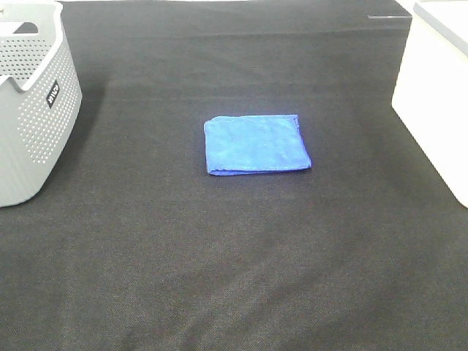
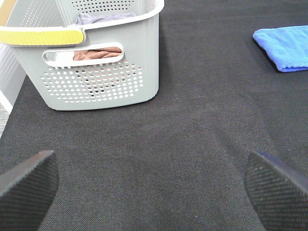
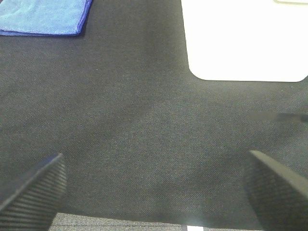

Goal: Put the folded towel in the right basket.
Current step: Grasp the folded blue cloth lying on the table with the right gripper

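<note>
A folded blue towel [image 1: 255,144] lies flat in the middle of the black table. It also shows in the left wrist view [image 2: 285,47] and the right wrist view [image 3: 44,17]. The right basket [image 1: 437,95] is white and stands at the table's right edge; its wall also shows in the right wrist view [image 3: 243,38]. Neither gripper shows in the high view. My left gripper [image 2: 153,190] is open and empty over bare table, well short of the towel. My right gripper [image 3: 156,190] is open and empty near the table's front edge.
A grey perforated basket [image 1: 33,95] stands at the left edge. In the left wrist view this basket [image 2: 103,72] holds brown and grey cloths [image 2: 98,52] and has a yellow handle [image 2: 41,34].
</note>
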